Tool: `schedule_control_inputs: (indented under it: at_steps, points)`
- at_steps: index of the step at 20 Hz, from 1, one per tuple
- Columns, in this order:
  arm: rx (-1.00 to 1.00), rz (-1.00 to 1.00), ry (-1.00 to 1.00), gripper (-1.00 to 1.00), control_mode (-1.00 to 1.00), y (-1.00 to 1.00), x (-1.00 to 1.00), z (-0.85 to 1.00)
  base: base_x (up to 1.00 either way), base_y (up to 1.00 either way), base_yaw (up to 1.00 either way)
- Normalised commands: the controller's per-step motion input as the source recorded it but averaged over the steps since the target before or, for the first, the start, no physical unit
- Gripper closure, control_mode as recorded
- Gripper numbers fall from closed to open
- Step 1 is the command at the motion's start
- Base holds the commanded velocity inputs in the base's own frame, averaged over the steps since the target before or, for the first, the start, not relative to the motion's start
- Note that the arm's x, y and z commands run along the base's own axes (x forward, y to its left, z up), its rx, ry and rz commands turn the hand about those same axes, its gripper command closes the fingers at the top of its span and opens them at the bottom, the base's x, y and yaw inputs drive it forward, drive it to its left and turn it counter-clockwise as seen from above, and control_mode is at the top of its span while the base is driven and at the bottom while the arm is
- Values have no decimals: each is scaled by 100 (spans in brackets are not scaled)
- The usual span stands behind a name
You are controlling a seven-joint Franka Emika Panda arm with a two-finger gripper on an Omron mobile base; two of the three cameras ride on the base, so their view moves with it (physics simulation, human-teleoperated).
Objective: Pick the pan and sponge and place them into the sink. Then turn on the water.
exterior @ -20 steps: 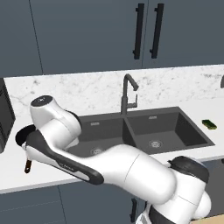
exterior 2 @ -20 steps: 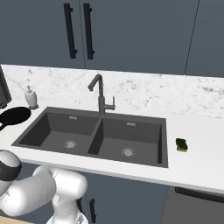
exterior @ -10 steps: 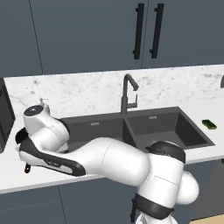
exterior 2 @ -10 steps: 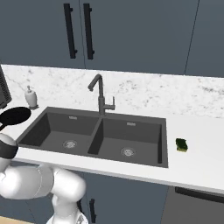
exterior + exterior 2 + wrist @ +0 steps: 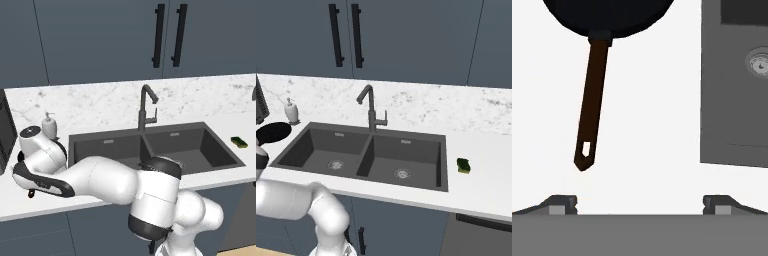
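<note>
The black pan point(image 5: 274, 132) lies on the white counter left of the sink point(image 5: 406, 150); in the left base view my arm covers it, leaving the handle's end point(image 5: 31, 193) showing. In the hand view the pan point(image 5: 607, 12) is at the top, its long dark handle point(image 5: 593, 105) pointing toward my gripper point(image 5: 640, 205). The gripper is open above the counter, just short of the handle's end, nothing between its fingertips point(image 5: 562, 204). The yellow-green sponge point(image 5: 463, 165) point(image 5: 239, 142) rests on the counter right of the sink point(image 5: 107, 146). No water runs from the dark faucet point(image 5: 145, 107) point(image 5: 371, 107).
A white soap dispenser point(image 5: 48, 125) point(image 5: 291, 111) stands behind the pan by the wall. A dark appliance point(image 5: 5, 132) sits at the far left. In the hand view the left basin point(image 5: 732, 125) with its drain point(image 5: 759, 62) lies to the right. Dark cabinets hang above.
My arm has swung further left and lower over the pan's place on the counter. The pan, the sponge and the views have not shifted. The gripper stays open.
</note>
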Motion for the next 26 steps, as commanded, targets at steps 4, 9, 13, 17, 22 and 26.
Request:
schedule_control_inputs:
  at_steps: [4, 9, 13, 17, 22, 26]
  points:
    - [0, -6, 0, -100, -100, 45, 44, -29, 0, 0, 0]
    - [0, -3, 0, -100, -100, 29, 41, -35, 0, 0, 0]
    - [0, 0, 0, -100, -100, 3, 26, -46, 0, 0, 0]
    - [0, 0, 0, -100, -100, 15, 21, -44, 0, 0, 0]
    - [0, 0, 0, -100, -100, 28, 15, -36, 0, 0, 0]
    - [0, 0, 0, -100, -100, 21, 7, -39, 0, 0, 0]
